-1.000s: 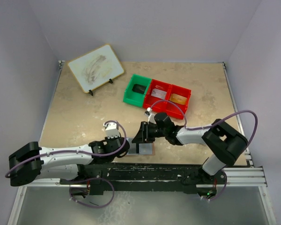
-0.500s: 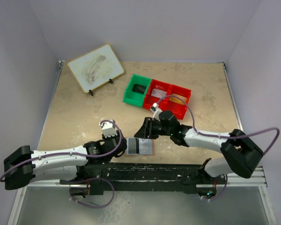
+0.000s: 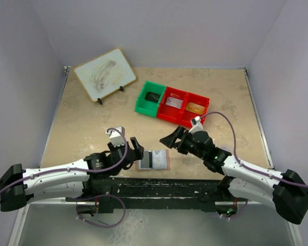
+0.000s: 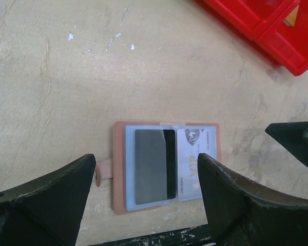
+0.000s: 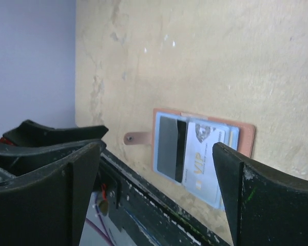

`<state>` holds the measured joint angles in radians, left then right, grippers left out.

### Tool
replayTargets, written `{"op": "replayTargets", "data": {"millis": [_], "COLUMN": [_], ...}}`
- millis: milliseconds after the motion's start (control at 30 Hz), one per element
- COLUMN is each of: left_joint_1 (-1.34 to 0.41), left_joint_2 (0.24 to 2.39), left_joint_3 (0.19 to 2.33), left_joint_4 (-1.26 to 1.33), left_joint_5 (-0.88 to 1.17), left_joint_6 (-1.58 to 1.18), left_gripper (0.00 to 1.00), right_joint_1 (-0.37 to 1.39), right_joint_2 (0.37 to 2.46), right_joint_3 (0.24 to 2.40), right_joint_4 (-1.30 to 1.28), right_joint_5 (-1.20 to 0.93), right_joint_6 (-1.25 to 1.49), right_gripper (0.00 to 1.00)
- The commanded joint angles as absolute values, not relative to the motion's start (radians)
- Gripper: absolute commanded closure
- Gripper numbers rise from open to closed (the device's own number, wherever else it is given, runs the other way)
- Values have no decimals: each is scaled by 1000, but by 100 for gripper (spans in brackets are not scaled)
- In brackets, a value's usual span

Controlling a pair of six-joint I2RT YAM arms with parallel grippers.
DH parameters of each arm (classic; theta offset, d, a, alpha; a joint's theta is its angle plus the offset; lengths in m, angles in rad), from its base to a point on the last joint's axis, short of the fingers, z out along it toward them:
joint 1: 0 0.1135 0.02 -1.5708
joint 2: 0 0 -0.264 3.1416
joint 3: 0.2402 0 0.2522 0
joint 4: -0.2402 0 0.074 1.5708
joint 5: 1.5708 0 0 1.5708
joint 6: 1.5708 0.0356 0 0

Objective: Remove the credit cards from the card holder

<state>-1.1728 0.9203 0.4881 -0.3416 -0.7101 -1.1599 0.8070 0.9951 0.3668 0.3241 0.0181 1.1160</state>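
Observation:
The tan-pink card holder (image 3: 165, 164) lies open and flat on the table near the front edge, its strap (image 4: 103, 171) sticking out to the left. On its pale blue panels rest a dark grey card (image 4: 153, 166) and a white VIP card (image 4: 194, 160). My left gripper (image 3: 136, 150) hovers open just left of the holder, and the holder shows between its fingers in the left wrist view. Just right of the holder my right gripper (image 3: 172, 139) is open too, holding nothing. In the right wrist view the holder (image 5: 246, 134) lies between wide-apart jaws.
Two red bins (image 3: 184, 106) and a green bin (image 3: 150, 97) stand in a row behind the holder, each with a small item inside. A framed white board (image 3: 105, 74) leans at the back left. The black rail (image 3: 159, 184) runs along the table's front edge.
Both grippers have opened and drawn back from the card holder, the left one upward, the right one to the right. The holder now lies spread open on the table.

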Motion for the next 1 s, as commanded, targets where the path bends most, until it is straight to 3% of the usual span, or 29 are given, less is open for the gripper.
{"op": "replayTargets", "data": {"millis": [0, 133, 233, 367, 533, 967], "left_joint_1": [-1167, -1118, -1074, -959, -918, -917], "left_joint_2": [891, 914, 908, 882, 845, 743], "left_joint_3": [586, 711, 751, 696, 634, 600], "left_joint_4": [-403, -545, -610, -571, -529, -622], "left_joint_5": [-715, -722, -740, -717, -729, -697], "left_joint_6": [-1122, -1081, -1033, -980, -1007, -1080], "left_gripper": [21, 20, 20, 19, 19, 18], "right_joint_1": [741, 647, 645, 645, 644, 646], "right_joint_2": [975, 1147, 1281, 1454, 1683, 1994], "right_joint_3": [510, 784, 955, 1130, 1392, 1642], "right_joint_4": [264, -14, -81, -52, -215, -274], "right_joint_5": [119, 187, 265, 279, 366, 450], "right_joint_6": [1058, 954, 845, 681, 624, 620], "right_gripper": [7, 7, 7, 9, 15, 13]}}
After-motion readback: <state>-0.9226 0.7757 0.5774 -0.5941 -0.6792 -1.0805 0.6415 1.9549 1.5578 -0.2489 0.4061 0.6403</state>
